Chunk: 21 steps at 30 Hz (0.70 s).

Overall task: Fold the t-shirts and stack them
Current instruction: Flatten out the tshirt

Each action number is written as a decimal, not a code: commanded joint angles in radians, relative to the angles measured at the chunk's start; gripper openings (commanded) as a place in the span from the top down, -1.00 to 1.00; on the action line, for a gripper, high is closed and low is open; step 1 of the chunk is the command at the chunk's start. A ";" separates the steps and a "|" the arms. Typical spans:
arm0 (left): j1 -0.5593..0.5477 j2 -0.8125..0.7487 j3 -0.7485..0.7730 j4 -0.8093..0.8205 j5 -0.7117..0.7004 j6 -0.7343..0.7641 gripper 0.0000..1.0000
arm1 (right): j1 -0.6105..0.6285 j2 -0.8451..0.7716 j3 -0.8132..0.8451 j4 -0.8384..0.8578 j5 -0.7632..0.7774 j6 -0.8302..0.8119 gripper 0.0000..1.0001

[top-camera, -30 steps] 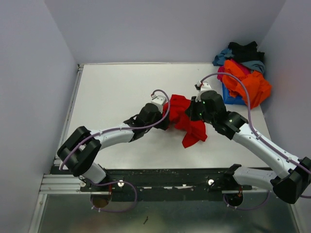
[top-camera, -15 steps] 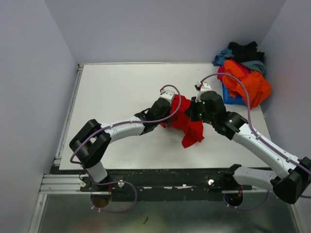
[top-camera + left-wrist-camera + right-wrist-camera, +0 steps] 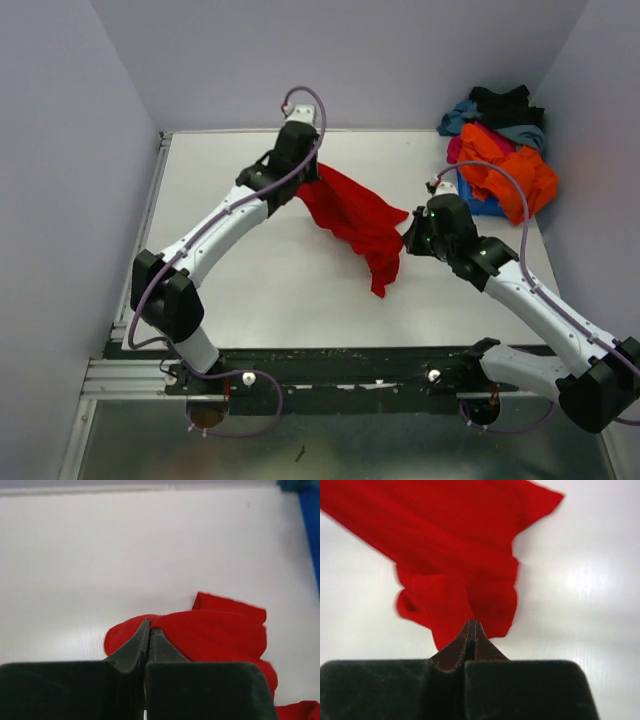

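A bright red t-shirt (image 3: 352,218) hangs stretched between my two grippers over the middle of the table, its lower part drooping to the tabletop (image 3: 381,278). My left gripper (image 3: 303,183) is shut on the shirt's far left end, and in the left wrist view its jaws (image 3: 148,626) meet on the red cloth (image 3: 215,632). My right gripper (image 3: 410,226) is shut on the right edge. In the right wrist view the red t-shirt (image 3: 455,555) spreads up and to the left from that gripper (image 3: 471,625). More t-shirts, orange (image 3: 508,168), black (image 3: 505,102), grey-blue (image 3: 461,115) and magenta (image 3: 455,150), are heaped at the back right.
A blue plastic bin (image 3: 476,203) sits under the heap at the back right corner, and its wall shows as a blue bin edge (image 3: 310,535) in the left wrist view. White walls close off the table's left, back and right sides.
My left gripper shut on the red shirt and lifted toward the back of the table, pulling the cloth out from a bunch. My right gripper shifted slightly right, still shut.
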 commanded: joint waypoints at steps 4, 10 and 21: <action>0.130 0.016 0.374 -0.251 -0.001 0.012 1.00 | -0.193 0.068 0.258 -0.088 0.053 0.020 0.99; 0.239 0.025 0.626 -0.379 -0.004 0.020 1.00 | -0.308 0.169 0.589 -0.115 0.030 -0.029 0.99; 0.372 -0.039 0.856 -0.468 0.025 -0.003 1.00 | -0.314 0.307 1.169 -0.210 -0.217 -0.133 0.98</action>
